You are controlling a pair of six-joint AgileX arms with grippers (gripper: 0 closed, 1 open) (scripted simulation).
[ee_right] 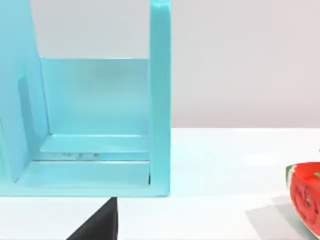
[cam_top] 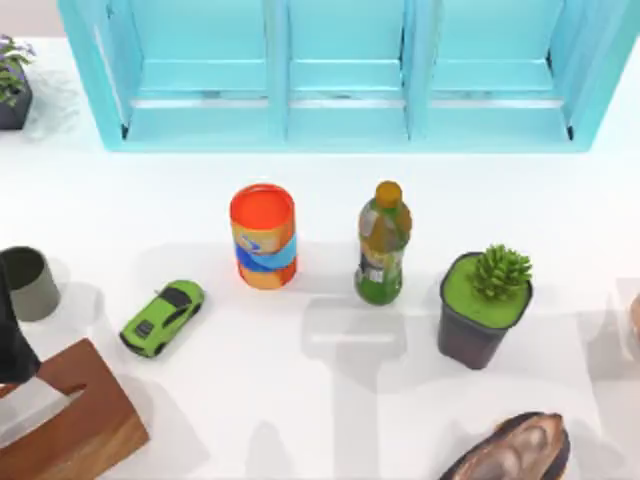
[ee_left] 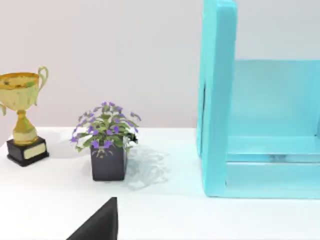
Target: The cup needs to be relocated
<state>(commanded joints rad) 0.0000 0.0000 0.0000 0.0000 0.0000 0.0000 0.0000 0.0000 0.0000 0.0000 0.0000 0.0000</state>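
Dark left arm [cam_top: 12,335] poking in at the tabletop's [cam_top: 300,400] left edge right beside the cup [cam_top: 28,283], probably lining up a grab, gripper state impossible to tell, cup upright near the green toy car [cam_top: 162,317].

I see a smooth white tabletop [cam_top: 300,420] under soft, even light, with faint shadows. Along its far edge stands a glossy turquoise open-fronted shelf unit [cam_top: 345,120] with three bays. Behind it rises a plain pale grey wall [ee_left: 125,50].
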